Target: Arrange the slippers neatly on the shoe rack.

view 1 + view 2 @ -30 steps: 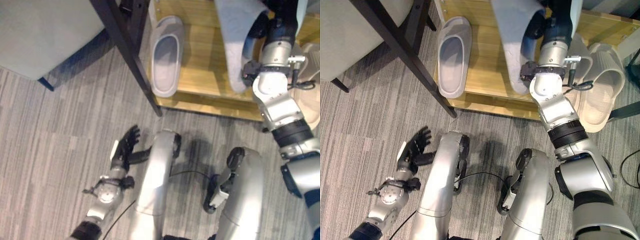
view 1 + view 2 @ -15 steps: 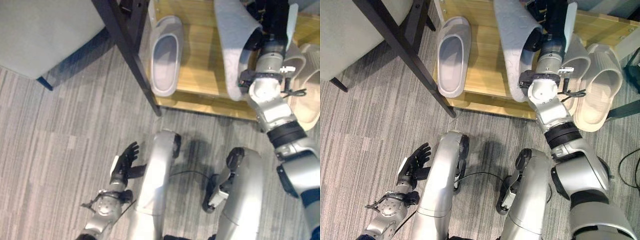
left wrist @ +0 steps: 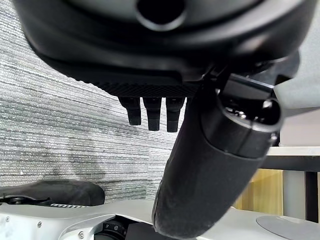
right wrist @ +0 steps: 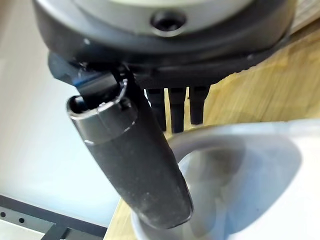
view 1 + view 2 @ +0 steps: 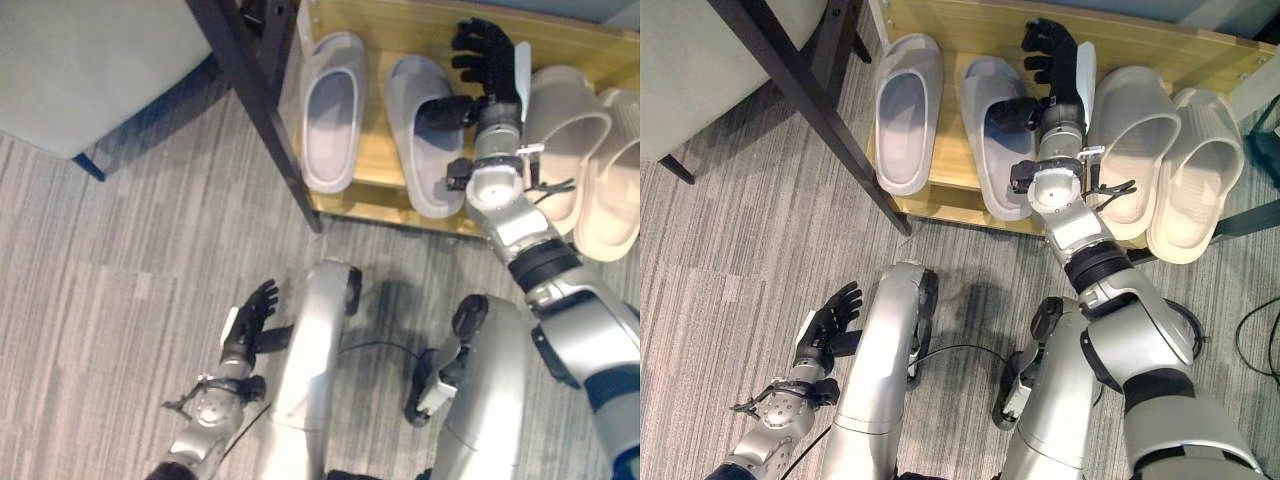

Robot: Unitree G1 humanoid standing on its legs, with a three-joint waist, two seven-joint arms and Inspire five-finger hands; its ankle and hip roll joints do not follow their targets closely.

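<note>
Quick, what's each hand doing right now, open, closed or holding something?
Left hand: open, holding nothing, low over the carpet.
Right hand: open, holding nothing, above the grey slipper lying on the shoe rack.

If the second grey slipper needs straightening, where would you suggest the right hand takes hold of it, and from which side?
Probably the heel of the grey slipper, from the rack's front edge: it overhangs there, open and unobstructed. The right hand hovers open beside it.
</note>
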